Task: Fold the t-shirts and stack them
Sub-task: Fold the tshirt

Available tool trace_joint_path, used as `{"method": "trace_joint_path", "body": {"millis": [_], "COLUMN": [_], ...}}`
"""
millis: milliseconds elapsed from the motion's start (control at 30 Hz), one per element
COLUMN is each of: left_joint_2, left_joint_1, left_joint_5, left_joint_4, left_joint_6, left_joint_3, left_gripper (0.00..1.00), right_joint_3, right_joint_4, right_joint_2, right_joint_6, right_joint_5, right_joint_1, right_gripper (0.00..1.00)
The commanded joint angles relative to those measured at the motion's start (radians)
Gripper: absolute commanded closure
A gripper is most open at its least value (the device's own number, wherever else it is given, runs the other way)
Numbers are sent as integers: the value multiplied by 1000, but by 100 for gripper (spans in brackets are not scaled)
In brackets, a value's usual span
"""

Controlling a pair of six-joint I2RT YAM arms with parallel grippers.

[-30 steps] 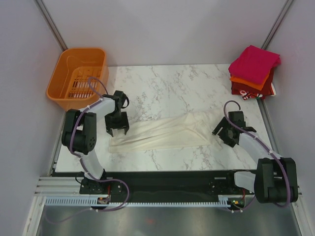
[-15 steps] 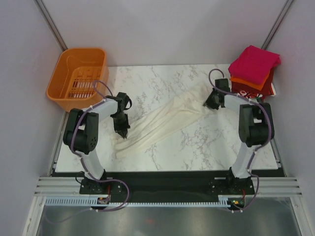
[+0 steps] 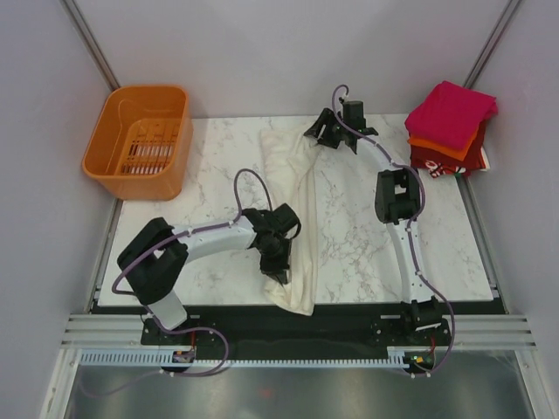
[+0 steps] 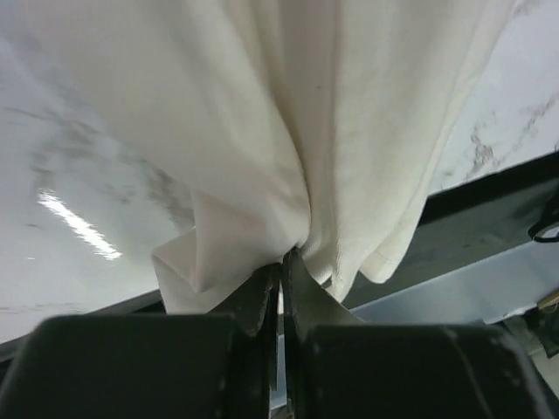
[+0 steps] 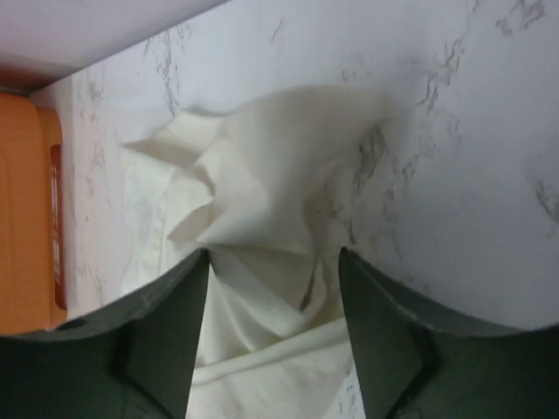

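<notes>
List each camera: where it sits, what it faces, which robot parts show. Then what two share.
Top external: above and behind the arms, looking down on the table, basket, folded shirts and cream shirt; both arms show.
Left wrist: on the left arm, facing the shirt's near end; left pincer shut on it.
Right wrist: on the right arm, facing the shirt's far end; right pincer open.
Shared: top and right wrist both see the basket.
</notes>
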Motion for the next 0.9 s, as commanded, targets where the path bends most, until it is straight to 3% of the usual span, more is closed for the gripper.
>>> {"method": "trace_joint_path", "body": {"millis": [0,33,67,100,167,233,433,600,733,867], "left_joint_2": [51,68,73,75,56,29,-63,-155,-244,-368], "left_joint_1": [-104,-120,-132,-148,-152,-151,-148,-100,-108,-145], "left_joint_5": [74,74,71,64,48,29,-106,-239,-223,-203], "left_joint_4": [-19,-19,-19,-19,-21,-25,-202,-283,-276,-170], "left_joint_6": [-148,-156,-167,-170,-171,-176,-152,-109,-150,-198], "left_joint_3": [49,54,60,62,63,65,161,180,88,-93], "left_gripper": [93,88,66,51,31,17,15,22,32,37], "right_joint_3": [-21,-43,-87,-109,-175,-222,-504,-946,-1293,-1661], "right_joint_4": [28,24,13,-1,-47,-77,-140,-143,-162,-148], "right_joint_2": [-33,-82,-110,-140,-242,-347,-672,-955,-1253,-1533], "right_joint_6": [-30,-53,-76,-125,-167,-207,-216,-170,-136,-54], "right_joint_5": [20,34,70,96,185,233,305,194,117,75], "right_joint_1": [-18,-18,-21,-21,-32,-42,-70,-69,-24,126], "right_gripper": [23,18,16,11,9,8,8,9,11,16]}}
